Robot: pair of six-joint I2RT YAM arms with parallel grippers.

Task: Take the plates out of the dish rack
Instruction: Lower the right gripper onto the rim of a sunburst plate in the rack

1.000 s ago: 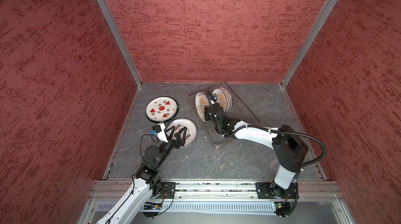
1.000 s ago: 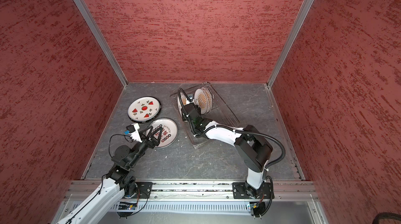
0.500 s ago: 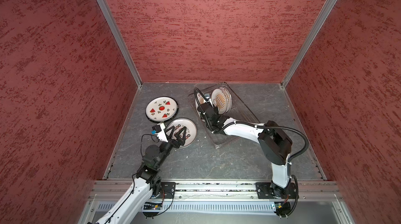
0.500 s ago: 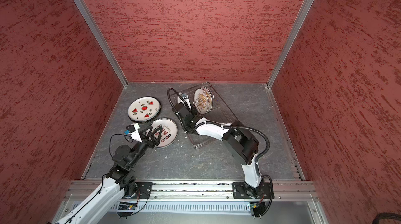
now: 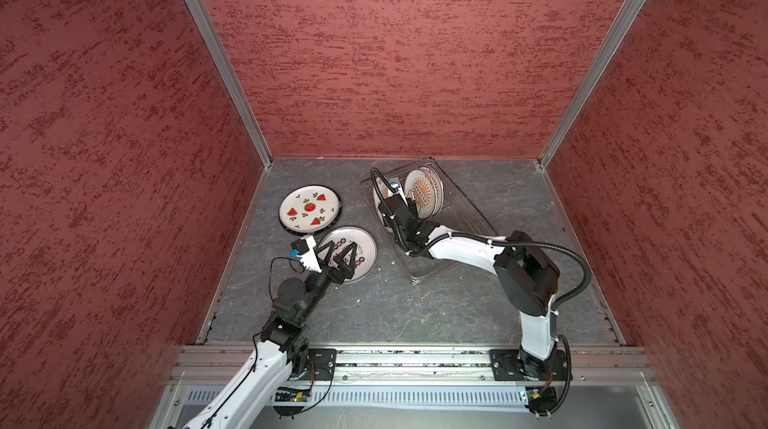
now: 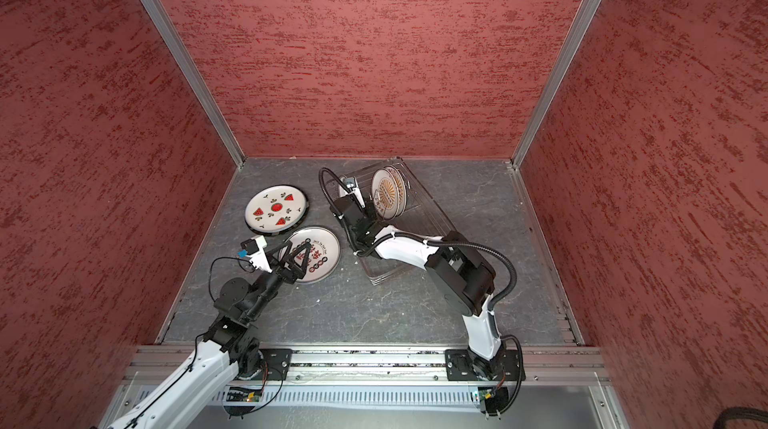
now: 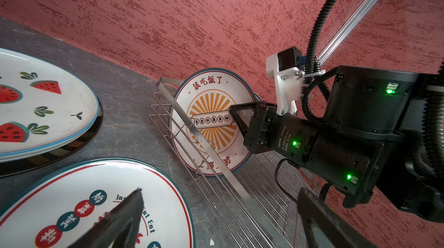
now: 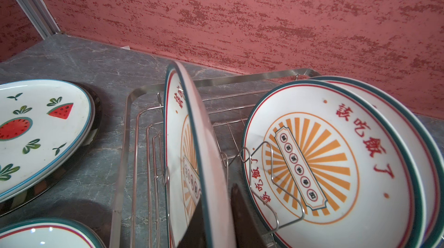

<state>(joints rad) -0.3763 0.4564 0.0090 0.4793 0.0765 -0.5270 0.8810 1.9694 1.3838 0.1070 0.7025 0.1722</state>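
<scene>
- dish rack [image 5: 462,213] on the table [image 5: 415,314], 1 o'clock of centre.
- in its 11 o'clock end, two leaning plates [image 6: 388,197]; an upright plate [image 8: 189,124] at their 9 o'clock.
- at the rack's 9 o'clock, watermelon plate [image 5: 309,210] on a lower plate [image 7: 77,144]; lettered plate [image 5: 366,251] at its 5 o'clock.

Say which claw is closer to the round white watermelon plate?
Left. The left gripper hovers over the Chinese-character plate beside the watermelon plate; the right gripper clamps an orange sunburst plate farther away in the wire rack.
</scene>
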